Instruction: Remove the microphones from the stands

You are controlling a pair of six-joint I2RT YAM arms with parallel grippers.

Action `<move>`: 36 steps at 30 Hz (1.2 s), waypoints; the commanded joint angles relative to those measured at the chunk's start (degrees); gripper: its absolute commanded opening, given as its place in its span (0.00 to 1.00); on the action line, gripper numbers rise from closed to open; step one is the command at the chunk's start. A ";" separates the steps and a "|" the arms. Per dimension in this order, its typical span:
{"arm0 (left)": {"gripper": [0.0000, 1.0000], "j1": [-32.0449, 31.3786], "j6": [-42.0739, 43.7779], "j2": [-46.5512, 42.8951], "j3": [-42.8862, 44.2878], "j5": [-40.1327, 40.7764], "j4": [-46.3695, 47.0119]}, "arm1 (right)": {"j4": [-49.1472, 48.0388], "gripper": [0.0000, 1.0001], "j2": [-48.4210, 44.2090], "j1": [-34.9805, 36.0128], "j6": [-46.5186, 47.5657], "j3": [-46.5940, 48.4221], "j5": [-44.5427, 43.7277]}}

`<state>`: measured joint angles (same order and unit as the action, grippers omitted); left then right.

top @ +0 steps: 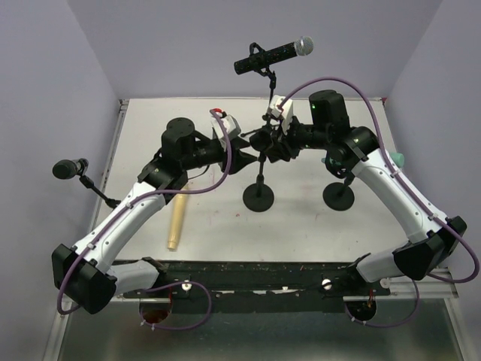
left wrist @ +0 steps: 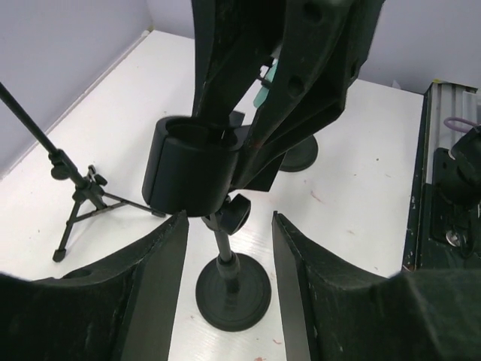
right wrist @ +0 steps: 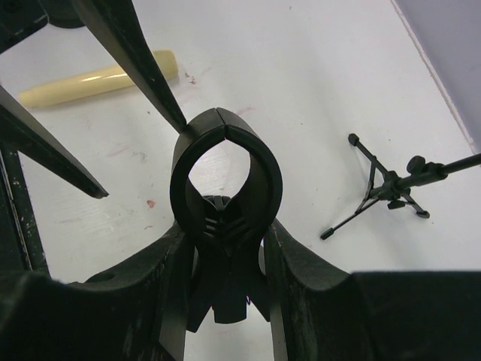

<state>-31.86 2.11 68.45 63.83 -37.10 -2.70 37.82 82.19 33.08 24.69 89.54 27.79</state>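
Observation:
The centre stand has a round black base (top: 259, 199) and a thin pole. Its black ring clip (right wrist: 225, 173) is empty; I see the table through it. My right gripper (right wrist: 225, 237) is shut on the clip's lower part. It shows in the top view (top: 282, 143) at the pole's top. My left gripper (left wrist: 229, 222) is open, its fingers just left of the clip (left wrist: 192, 169); it also shows in the top view (top: 244, 156). A black microphone with a silver grille (top: 273, 54) sits on a tripod stand at the back.
A second round-base stand (top: 338, 197) stands right of centre. A cream cylinder (top: 176, 222) lies front left. Another black microphone (top: 70, 168) hangs on a boom off the table's left edge. The tripod's legs (right wrist: 379, 192) stand on the far side of the table.

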 commanded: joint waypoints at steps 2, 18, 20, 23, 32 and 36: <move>0.56 0.04 -1.74 -2.09 3.93 -2.11 4.71 | 3.57 0.01 2.18 0.85 0.71 -1.03 0.33; 0.49 0.39 -15.04 6.88 5.87 6.86 3.58 | 2.17 0.00 1.83 1.11 -0.25 -4.19 1.12; 0.47 0.48 -13.80 6.79 4.29 7.48 2.97 | 2.34 0.00 1.48 1.11 0.01 -4.89 1.12; 0.45 0.39 -12.66 6.62 2.09 7.48 2.79 | 2.52 0.01 1.30 1.11 0.45 -6.47 0.86; 0.45 0.30 -11.25 5.91 -3.18 7.92 2.79 | 0.76 0.01 0.34 1.37 0.36 -12.54 0.07; 0.45 0.39 -10.64 5.82 -4.07 8.45 1.56 | -0.29 0.00 0.42 1.46 -0.16 -14.48 -0.28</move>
<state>-31.68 -10.61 74.43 62.37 -31.16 4.84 31.94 81.82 33.87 25.82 78.78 27.88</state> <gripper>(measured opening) 0.452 0.453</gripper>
